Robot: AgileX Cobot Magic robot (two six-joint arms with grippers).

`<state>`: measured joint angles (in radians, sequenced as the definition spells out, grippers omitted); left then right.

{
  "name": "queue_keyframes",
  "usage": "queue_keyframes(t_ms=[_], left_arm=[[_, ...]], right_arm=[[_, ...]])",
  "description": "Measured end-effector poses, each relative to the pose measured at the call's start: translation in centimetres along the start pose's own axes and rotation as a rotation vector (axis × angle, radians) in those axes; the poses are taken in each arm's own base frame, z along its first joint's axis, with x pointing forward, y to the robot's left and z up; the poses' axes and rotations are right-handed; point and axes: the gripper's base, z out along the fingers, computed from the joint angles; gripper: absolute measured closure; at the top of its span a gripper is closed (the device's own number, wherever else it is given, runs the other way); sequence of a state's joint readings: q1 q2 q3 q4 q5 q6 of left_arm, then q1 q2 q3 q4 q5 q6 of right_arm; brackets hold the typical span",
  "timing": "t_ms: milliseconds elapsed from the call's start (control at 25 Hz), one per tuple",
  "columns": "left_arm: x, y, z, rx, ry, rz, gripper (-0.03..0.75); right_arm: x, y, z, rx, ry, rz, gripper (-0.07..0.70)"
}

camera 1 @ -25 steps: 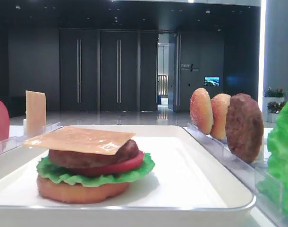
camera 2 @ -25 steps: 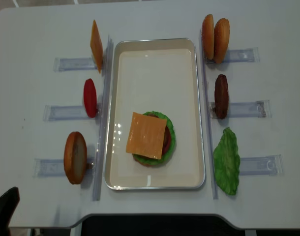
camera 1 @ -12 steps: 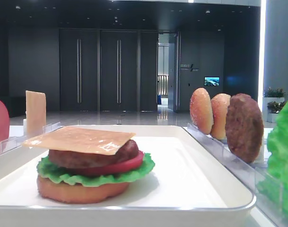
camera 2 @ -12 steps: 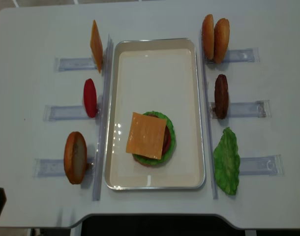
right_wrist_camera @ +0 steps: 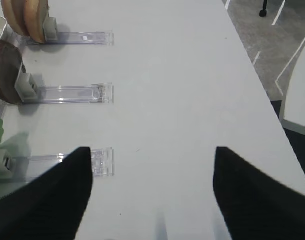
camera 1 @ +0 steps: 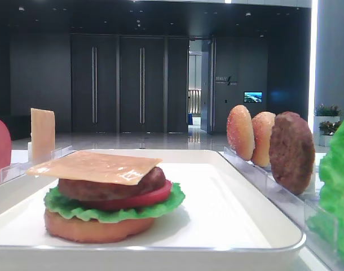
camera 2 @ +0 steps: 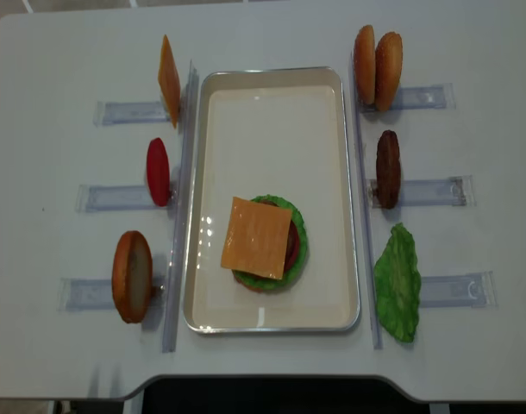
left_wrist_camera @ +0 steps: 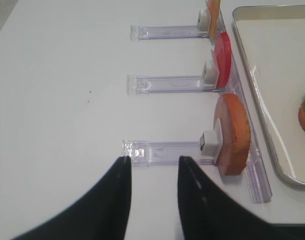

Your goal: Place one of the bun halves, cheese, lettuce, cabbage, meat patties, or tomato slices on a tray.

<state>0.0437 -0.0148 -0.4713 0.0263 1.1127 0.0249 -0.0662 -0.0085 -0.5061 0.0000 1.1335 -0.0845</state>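
With the cheese lying on top of the stack on the tray, both empty grippers, left and right, hang parted beside it, so this placing looks finished; next, probably a bun half.

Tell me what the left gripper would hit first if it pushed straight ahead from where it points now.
Probably the near end of the clear plastic rack directly ahead of the left gripper. Farther along that rack stands a bun half. Height above the table is unclear, so it might pass over.
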Motion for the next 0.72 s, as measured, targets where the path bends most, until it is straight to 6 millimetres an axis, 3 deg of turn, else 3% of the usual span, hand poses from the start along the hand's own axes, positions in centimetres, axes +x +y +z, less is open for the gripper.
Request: queue_keyframes(t_ms=[360, 440, 520, 640, 720], left_arm=[[0.00, -0.01, 0.00, 0.001, 0.000, 0.000, 0.484], [0.00, -0.02, 0.00, 0.002, 0.000, 0.001, 0.456], [0.00, -0.03, 0.00, 0.003, 0.000, 0.000, 0.361], [0.00, -0.03, 0.00, 0.003, 0.000, -0.002, 0.134], [0.00, -0.03, 0.00, 0.003, 0.000, -0.003, 0.062]], right_arm=[[0.00, 0.00, 0.00, 0.000, 0.000, 0.000, 0.146], [0.00, 0.00, 0.00, 0.000, 0.000, 0.000, 0.146], [0.00, 0.00, 0.00, 0.000, 0.000, 0.000, 0.146], [0.00, 0.00, 0.00, 0.000, 0.000, 0.000, 0.146], [0.00, 0.00, 0.00, 0.000, 0.000, 0.000, 0.146]])
